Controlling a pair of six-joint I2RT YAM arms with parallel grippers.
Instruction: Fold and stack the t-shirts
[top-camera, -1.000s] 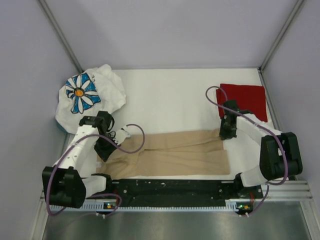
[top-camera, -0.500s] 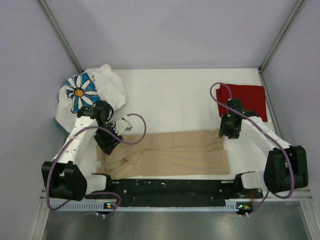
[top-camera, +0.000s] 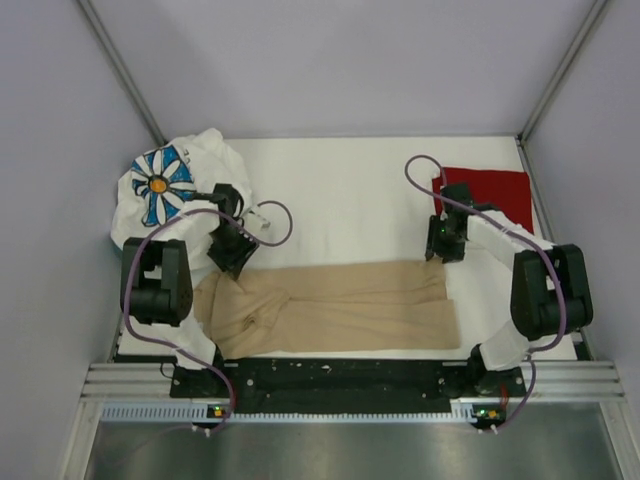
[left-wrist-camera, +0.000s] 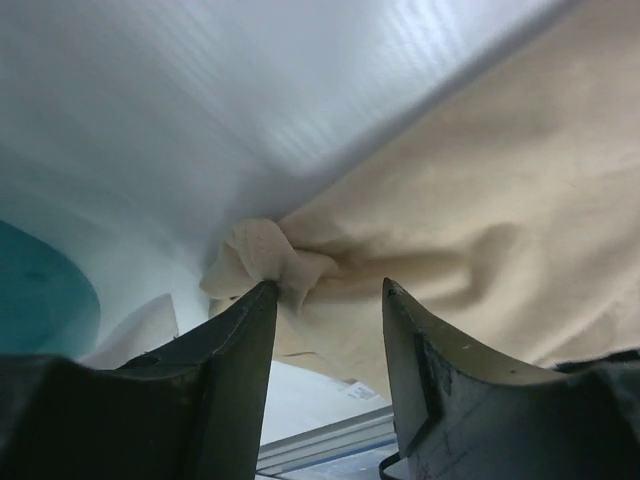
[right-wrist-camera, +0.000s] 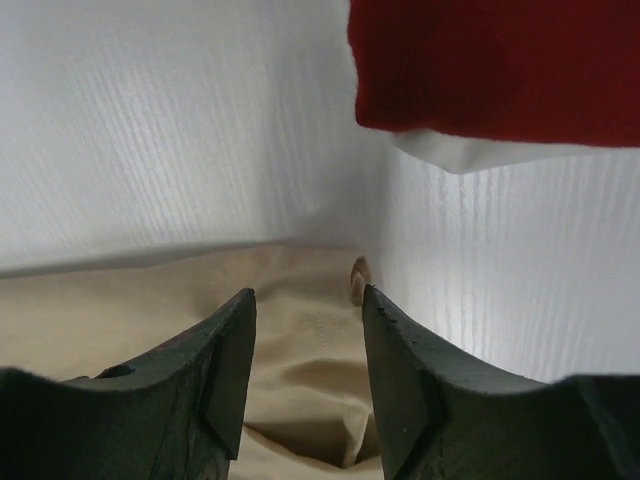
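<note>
White counter (top-camera: 340, 190) is carrying: tan trousers (top-camera: 340, 305), lying flat along the near edge; daisy t-shirt (top-camera: 165, 190), lying bunched far left; dark red t-shirt (top-camera: 495, 195), lying folded far right. Left tool (left-wrist-camera: 325, 288) is hovering spread at the tan trousers' bunched left corner, right tool (right-wrist-camera: 305, 295) spread over their right corner.

A white table (top-camera: 340, 190) sits between lilac walls (top-camera: 330, 60)

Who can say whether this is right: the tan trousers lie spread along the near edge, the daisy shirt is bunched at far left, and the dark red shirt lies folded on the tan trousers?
Not quite. The dark red shirt lies folded at far right, apart from the tan trousers, not on them; the right wrist view shows white table between them. The rest stands.
</note>
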